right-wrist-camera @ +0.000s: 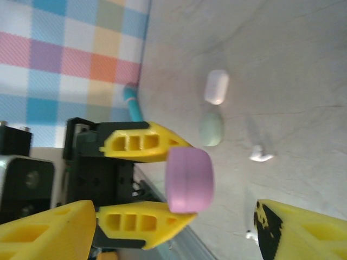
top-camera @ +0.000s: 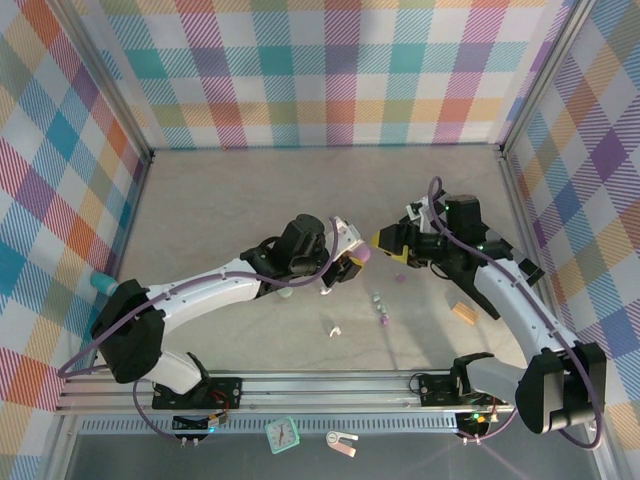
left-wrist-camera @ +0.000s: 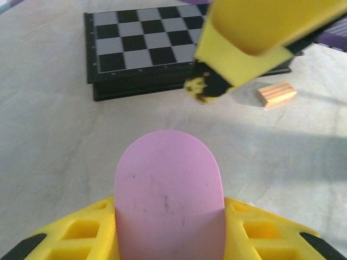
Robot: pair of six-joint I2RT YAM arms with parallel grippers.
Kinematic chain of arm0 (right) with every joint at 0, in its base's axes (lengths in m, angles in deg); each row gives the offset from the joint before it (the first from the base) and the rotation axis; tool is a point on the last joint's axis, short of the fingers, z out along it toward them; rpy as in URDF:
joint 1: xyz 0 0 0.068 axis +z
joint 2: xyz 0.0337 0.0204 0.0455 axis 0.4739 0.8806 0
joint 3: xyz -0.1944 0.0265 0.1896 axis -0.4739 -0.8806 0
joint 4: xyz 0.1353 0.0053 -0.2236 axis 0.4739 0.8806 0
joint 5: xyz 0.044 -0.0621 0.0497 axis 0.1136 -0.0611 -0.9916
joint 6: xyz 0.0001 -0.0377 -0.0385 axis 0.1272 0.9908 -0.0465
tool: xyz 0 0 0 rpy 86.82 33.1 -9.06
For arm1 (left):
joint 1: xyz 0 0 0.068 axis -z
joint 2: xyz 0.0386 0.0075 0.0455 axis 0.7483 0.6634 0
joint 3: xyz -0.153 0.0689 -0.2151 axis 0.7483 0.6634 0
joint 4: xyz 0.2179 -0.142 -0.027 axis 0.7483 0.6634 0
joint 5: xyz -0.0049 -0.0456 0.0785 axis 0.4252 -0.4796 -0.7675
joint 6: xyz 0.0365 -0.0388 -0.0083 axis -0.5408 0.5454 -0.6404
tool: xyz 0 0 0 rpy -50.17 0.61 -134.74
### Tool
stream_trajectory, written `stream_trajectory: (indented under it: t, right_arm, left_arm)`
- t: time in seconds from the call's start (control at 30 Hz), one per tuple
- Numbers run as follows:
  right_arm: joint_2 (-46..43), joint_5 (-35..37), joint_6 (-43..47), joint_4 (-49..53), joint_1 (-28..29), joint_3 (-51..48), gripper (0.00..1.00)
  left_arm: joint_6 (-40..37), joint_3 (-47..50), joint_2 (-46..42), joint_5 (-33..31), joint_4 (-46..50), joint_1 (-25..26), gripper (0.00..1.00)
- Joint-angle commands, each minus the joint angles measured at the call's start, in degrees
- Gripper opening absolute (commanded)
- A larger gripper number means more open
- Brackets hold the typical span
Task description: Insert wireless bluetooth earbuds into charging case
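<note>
I am holding the left gripper (top-camera: 357, 263) over the middle of the table (top-camera: 230, 200), gripping a pink case (top-camera: 363, 257) at its tip. The right gripper (top-camera: 393, 246) is facing it, just beside the case. A white earbud (top-camera: 335, 331) and a purple earbud (top-camera: 401, 278) are lying apart on the table, with a wooden block (top-camera: 463, 313) sitting to their right

I can read no text, number, brand or sign anywhere. The pale pink pebble-shaped plastic case (left-wrist-camera: 168, 195) clamped in my left gripper (left-wrist-camera: 169, 230) carries only faint dark scuffs, no lettering. The black-and-grey chequered board (left-wrist-camera: 146, 46) ahead of that gripper shows plain squares. Beyond the table's near edge, the dial of the small mint-green square clock (top-camera: 283, 434) is too small for me to make out.
</note>
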Motion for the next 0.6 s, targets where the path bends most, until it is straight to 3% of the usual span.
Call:
stream_trajectory:
  t: [0.0,0.4,0.57]
  right_arm:
    - [2.0,-7.6,-2.8,-4.5,0.6,0.9,0.73]
    - [5.7,-8.7,-2.5,-2.0,3.7,1.1,0.63]
    - [7.1,-7.9,-4.9,-2.8,4.0,1.2,0.41]
  left_arm:
    - [-4.1,1.3,-2.4,6.8,-2.9,-0.6,0.34]
    - [-5.5,2.5,-2.0,6.2,-8.4,-0.9,0.34]
    - [-5.0,3.4,-2.4,5.2,-10.9,-0.9,0.35]
